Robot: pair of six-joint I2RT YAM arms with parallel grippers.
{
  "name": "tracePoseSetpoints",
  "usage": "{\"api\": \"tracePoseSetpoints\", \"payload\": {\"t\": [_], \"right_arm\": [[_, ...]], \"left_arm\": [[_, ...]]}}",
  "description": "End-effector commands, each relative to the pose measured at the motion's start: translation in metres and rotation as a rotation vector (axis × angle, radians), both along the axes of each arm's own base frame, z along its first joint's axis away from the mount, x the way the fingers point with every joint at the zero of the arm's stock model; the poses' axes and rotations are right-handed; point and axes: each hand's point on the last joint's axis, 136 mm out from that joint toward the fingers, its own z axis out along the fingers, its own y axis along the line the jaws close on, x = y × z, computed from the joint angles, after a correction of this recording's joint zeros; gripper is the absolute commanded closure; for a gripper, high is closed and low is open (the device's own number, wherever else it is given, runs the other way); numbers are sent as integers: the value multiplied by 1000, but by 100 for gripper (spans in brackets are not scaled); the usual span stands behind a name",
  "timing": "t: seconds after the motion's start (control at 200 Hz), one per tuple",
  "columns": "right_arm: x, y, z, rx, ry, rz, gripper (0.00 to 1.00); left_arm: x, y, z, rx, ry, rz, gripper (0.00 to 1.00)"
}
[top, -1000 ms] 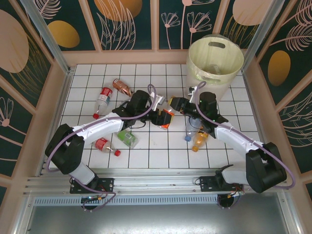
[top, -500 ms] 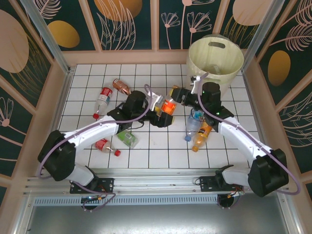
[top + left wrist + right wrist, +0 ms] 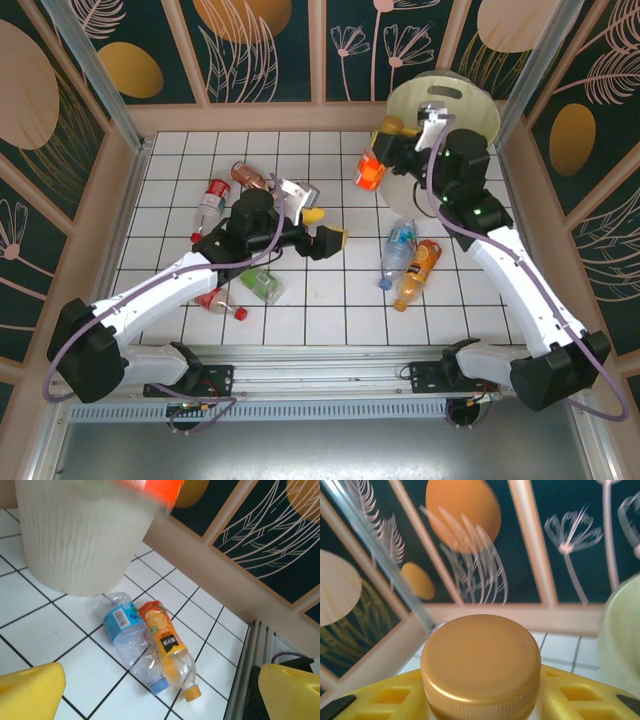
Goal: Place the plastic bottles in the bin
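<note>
A white tiled table [image 3: 320,320] sits inside dark teal walls [image 3: 345,80] painted with peach leaves and flowers.

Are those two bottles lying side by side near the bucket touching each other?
Touching. The left wrist view shows the blue-label bottle pressed along the orange-label bottle, no gap.

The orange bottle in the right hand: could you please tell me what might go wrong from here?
1. The orange bottle hangs at the bin's left rim, apparently not over its opening; released now, it may bounce onto the table.
2. The right hand grips it near the cap, so its body could swing or slip.
</note>
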Motion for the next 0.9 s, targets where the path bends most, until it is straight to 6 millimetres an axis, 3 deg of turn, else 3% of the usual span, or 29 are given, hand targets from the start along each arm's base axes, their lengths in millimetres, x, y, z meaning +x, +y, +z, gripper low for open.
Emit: {"api": "tracePoseSetpoints", "payload": {"t": [0.0, 0.19, 0.37, 0.51, 0.701, 0.896], "right_arm": [[14, -31, 37, -84, -125, -152, 52], [46, -76, 63, -92, -166, -305, 52], [85, -106, 62, -107, -144, -408, 52], [116, -116, 42, -101, -91, -428, 52], [161, -116, -1, -75, 45, -380, 52], [187, -108, -45, -13, 188, -286, 52]], "left_arm": [[-5, 6, 4, 6, -36, 6, 1], [-7, 16, 4, 40, -43, 31, 1], [-7, 22, 0, 69, -44, 53, 1], [-6, 23, -2, 76, -38, 60, 1], [-3, 31, -8, 119, -30, 103, 1], [2, 51, -20, 216, -28, 191, 1]]}}
